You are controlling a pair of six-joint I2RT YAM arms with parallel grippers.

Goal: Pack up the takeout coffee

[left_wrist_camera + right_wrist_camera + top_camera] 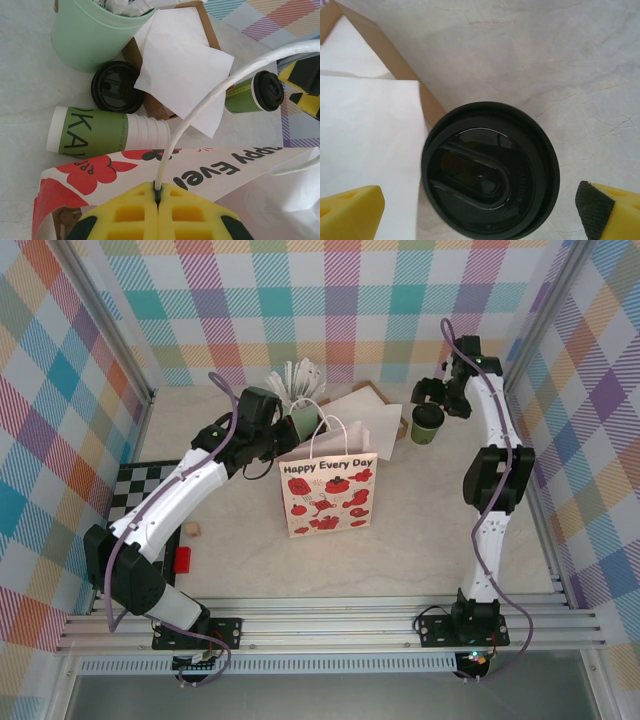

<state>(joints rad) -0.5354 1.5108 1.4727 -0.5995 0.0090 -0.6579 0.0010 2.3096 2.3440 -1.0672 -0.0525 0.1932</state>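
Because the left gripper (157,197) presses its yellow pads together on only one white cord handle (220,86) of the white paper gift bag printed with red flowers (328,490), the bag's mouth is likely only partly open. A cup lowered in could catch the paper edge and tip the bag.

Farther out, at about two o'clock from the bag in the top view, the small dark green paper cup with a round black plastic lid (427,424) sits on the pale marbled table (400,560). It is upright, long axis vertical, lid pointing straight up.

The right gripper (480,215) hangs over it, fingers (350,210) spread wide at nine and three o'clock of the lid, touching nothing. Closing at lid height could, I judge, pop the lid off. The nine o'clock finger might also snag the white paper sheet (365,140) on the flat brown cardboard (380,52) just beside the cup.
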